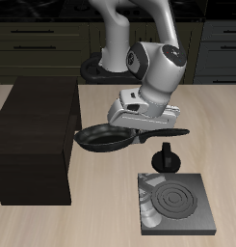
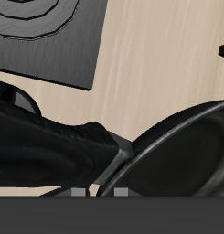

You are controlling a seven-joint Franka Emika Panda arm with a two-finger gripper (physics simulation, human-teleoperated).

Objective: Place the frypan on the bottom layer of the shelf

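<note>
Frypan (image 1: 105, 138) empty, lifted beside shelf (image 1: 38, 135) | fingers (image 1: 139, 132) clamped on its rim | stove plate (image 1: 175, 203) bare

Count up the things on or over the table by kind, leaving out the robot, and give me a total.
Frypan: 1, lifted off the table by its rim in the gripper
Shelf: 1
Stove plate: 1
Small black knob: 1
Total: 4

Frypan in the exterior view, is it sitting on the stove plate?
No, the frypan is beside the shelf, well apart from the stove plate nearer the table's front edge.
</note>
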